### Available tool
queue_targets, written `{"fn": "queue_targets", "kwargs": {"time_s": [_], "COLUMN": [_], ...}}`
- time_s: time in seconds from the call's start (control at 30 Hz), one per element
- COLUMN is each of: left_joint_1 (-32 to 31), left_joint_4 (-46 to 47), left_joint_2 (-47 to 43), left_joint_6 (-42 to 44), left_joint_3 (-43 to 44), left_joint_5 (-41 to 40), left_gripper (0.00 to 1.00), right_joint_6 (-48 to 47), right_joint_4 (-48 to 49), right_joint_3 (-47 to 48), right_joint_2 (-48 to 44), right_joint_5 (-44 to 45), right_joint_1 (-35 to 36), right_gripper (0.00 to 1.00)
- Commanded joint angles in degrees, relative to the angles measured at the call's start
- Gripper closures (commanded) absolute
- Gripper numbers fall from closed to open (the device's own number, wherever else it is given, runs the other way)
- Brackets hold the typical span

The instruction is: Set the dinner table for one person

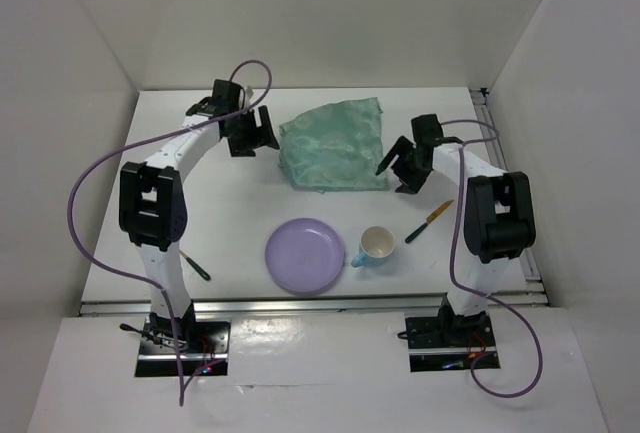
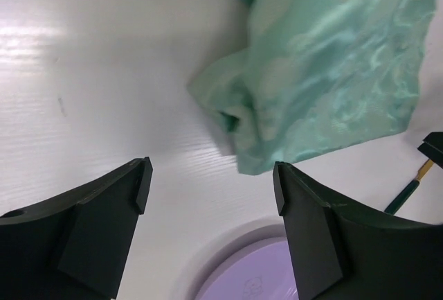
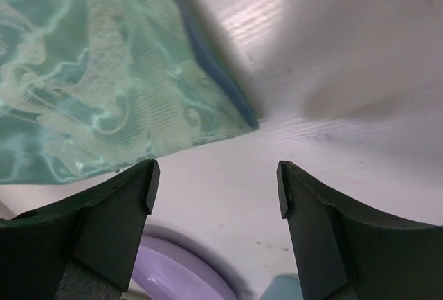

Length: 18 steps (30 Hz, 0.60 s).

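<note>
Flanking cloth (image 1: 335, 143), left hand (image 2: 211, 196) and right hand (image 3: 214, 189) gape empty; overhead and left wrist views show utensil (image 1: 195, 268).

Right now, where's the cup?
In the top view, the cup stands on the dinner table toward the near edge, right of centre, just right of the purple plate and left of the green-handled utensil.

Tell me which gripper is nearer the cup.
Right. The right gripper hovers just beyond the cup, at the right edge of the cloth. The left gripper is across the cloth, by its far-left corner.
</note>
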Motion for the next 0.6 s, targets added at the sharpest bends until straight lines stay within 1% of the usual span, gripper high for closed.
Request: {"fn": "queue_targets", "kwargs": {"time_s": [0.0, 0.03, 0.1, 0.2, 0.33, 0.4, 0.43, 0.47, 0.5, 0.53, 0.57], "left_joint_1": [2.2, 2.2, 2.2, 2.2, 2.2, 2.2, 2.2, 2.2, 2.2, 1.6, 1.6], "left_joint_4": [4.1, 5.1, 6.3, 8.2, 11.8, 13.8, 13.8, 13.8, 14.4, 13.8, 13.8], "left_joint_2": [-1.3, -1.3, -0.2, 1.4, 2.5, 3.1, 3.1, 3.9, 5.0, 5.6, 6.1], "left_joint_6": [-2.0, -2.0, -3.4, -4.6, -6.5, -7.4, -8.1, -8.1, -8.1, -8.1, -8.1], "left_joint_3": [-4.9, -4.9, -5.4, -5.4, -6.6, -7.2, -7.2, -6.7, -6.7, -5.1, -5.1], "left_joint_5": [6.5, 7.6, 10.5, 12.8, 16.1, 17.3, 17.3, 17.9, 17.9, 17.9, 17.9], "left_gripper": [0.11, 0.11, 0.11, 0.14, 0.14, 0.17, 0.18, 0.2, 0.25, 0.27, 0.29], "right_joint_6": [8.8, 9.4, 10.6, 12.9, 14.8, 15.4, 15.4, 16.0, 16.0, 16.7, 16.7], "right_joint_4": [9.9, 11.0, 12.9, 15.7, 18.0, 18.0, 17.0, 17.0, 17.0, 16.4, 16.4], "right_joint_3": [-5.2, -6.8, -6.8, -7.3, -7.1, -6.0, -4.5, -3.9, -3.9, -3.1, -3.1], "right_joint_2": [-1.9, -1.3, -0.1, 2.1, 5.1, 6.4, 7.7, 8.2, 8.2, 9.0, 9.6], "right_joint_5": [-7.0, -9.0, -10.3, -10.9, -10.3, -9.1, -7.9, -7.3, -6.7, -6.0, -5.2], "right_joint_1": [-2.0, -2.0, -2.0, -1.4, -0.2, 0.3, 1.8, 1.8, 2.6, 2.6, 3.2], "right_gripper": [0.19, 0.19, 0.19, 0.2, 0.23, 0.27, 0.3, 0.32, 0.35, 0.38, 0.46]}}
